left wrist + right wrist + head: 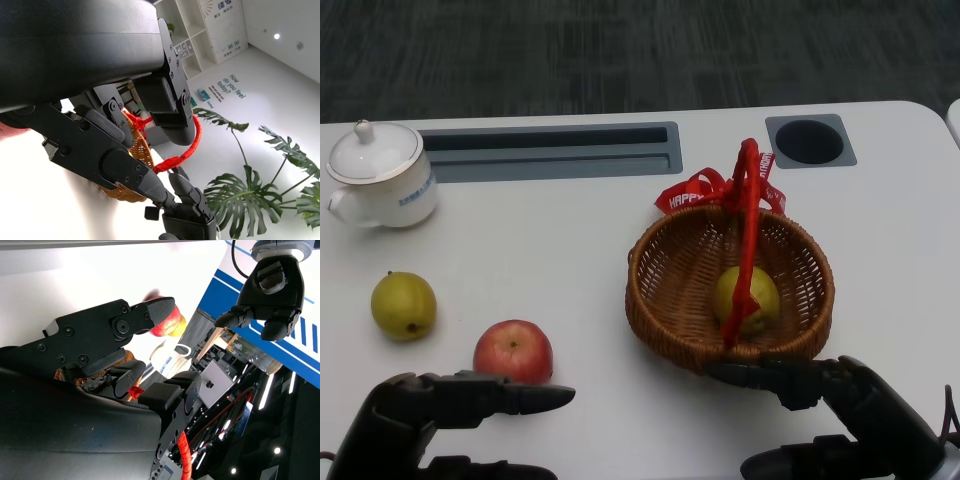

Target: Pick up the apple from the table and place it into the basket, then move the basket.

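One red apple [513, 350], on the white table [570, 260] just beyond the left hand [440, 420], well left of the wicker basket [665, 300]. Likely firm, smooth-skinned, moderately heavy, prone to rolling (best cupped around the widest part, not pinched at the top). Left fingers [520, 397] extended and level just short of the fruit, holding nothing. Right hand [840, 415] at the basket's near rim, fingers apart, whether touching hard to tell. Already inside the basket: a yellow-green fruit [746, 297] under the red-ribboned handle [746, 230]. Farther left, a pear [403, 306] and a lidded white cup [382, 175].
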You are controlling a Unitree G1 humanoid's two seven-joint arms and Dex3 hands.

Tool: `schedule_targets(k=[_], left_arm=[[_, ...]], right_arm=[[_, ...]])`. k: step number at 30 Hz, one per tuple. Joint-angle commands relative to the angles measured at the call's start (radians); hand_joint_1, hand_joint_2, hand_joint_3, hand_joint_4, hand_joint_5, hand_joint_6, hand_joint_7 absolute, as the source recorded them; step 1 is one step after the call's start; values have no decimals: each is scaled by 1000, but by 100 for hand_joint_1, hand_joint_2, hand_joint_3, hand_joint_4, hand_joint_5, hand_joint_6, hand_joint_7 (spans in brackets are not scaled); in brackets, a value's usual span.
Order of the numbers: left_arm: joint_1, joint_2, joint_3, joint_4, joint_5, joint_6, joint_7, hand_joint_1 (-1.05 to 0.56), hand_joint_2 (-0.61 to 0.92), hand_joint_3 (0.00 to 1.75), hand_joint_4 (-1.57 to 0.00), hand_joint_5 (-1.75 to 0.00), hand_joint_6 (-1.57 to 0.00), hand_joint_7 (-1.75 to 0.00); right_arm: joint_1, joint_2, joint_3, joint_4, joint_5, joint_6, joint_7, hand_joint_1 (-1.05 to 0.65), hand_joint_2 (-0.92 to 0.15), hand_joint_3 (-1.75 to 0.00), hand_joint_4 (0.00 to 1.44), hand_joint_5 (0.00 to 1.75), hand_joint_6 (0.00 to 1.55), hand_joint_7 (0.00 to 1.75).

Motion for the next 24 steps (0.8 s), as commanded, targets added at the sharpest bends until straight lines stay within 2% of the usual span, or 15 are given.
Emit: schedule_targets(k=[1, 14, 19, 24], left_arm=[[-5, 9, 3, 0, -18, -2, -6, -33, 74, 0, -112, 0, -105, 0], [-6, 9, 6, -7, -18, 5, -3, -32, 72, 0, -112, 0, -105, 0], [-24, 9, 27, 1, 3, -13, 11, -35, 72, 0, -103, 0, -95, 0], [-75, 20, 114, 33, 144, -72, 65, -49, 71, 0, -87, 0, -80, 0]], right_arm=[[-7, -9, -5, 9, 12, -11, -2, -39, -83, 0, 70, 0, 64, 0], [-14, -7, -1, 8, 18, -8, 1, -39, -83, 0, 71, 0, 65, 0], [-18, -7, 0, 13, 24, -4, 5, -39, -83, 0, 71, 0, 65, 0], [-19, -7, 3, 11, 30, -1, 10, -39, -83, 0, 71, 0, 65, 0]])
